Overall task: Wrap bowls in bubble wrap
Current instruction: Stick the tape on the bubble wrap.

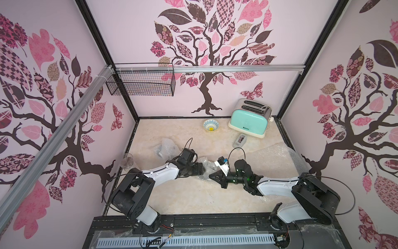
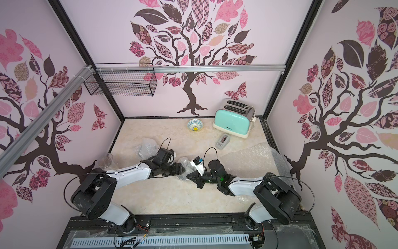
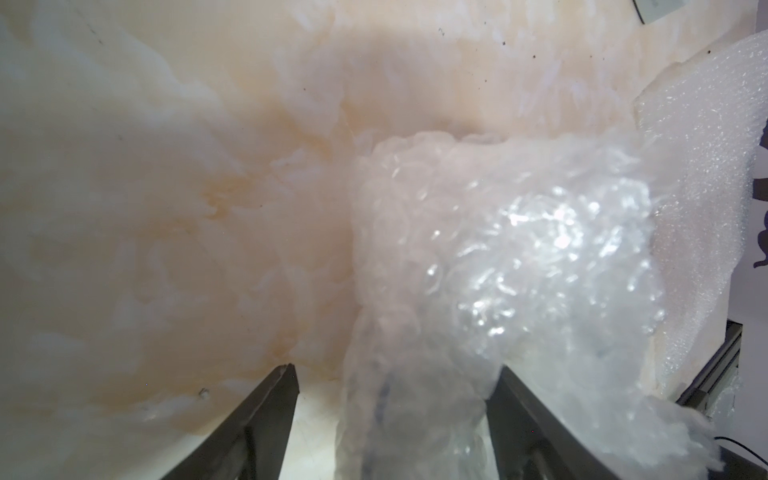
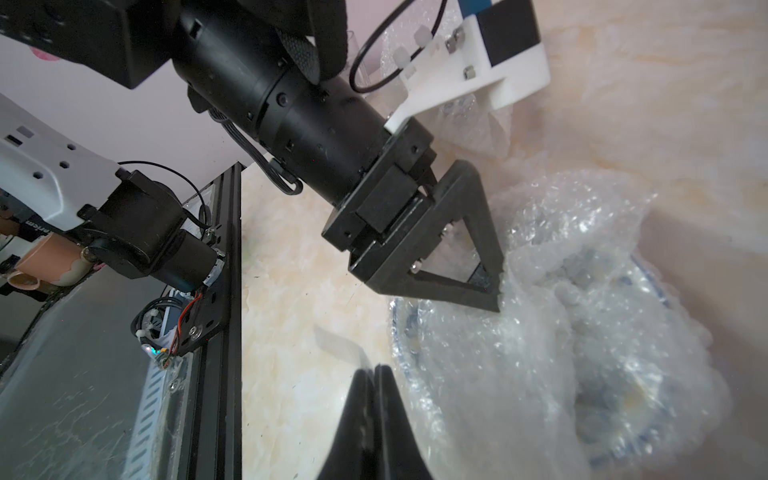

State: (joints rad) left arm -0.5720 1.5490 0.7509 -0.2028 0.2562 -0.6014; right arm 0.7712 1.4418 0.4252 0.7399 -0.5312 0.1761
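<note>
The right claw [image 4: 374,372] was pressed together just beside the bowl [image 4: 401,328], half-covered in bubble wrap [image 4: 540,340]. Beyond it the left claw [image 3: 395,374] stood spread around a loose fold; unpinched, that springy fold would likely flop open, baring the rim.

My cell: three pale pink walls [image 1: 129,32], each printed with a dark-branched tree with pink patterned leaves [image 1: 206,54]. Black metal frame posts [image 1: 94,32] run up the far corners. A silver aluminium rail [image 1: 237,68] crosses the far wall, and a black wire basket [image 1: 142,86] hangs from it at far left. Working surface is a cream marbled tabletop [image 1: 183,194]. Far right stands a mint-green two-slot toaster [image 1: 247,120], with a small grey tape dispenser [image 1: 240,140] just nearer. Along the near edge I see a black mounting rail [image 1: 215,222], then a white slotted cable duct [image 1: 215,239]. Light is soft and even, shadows faint.
</note>
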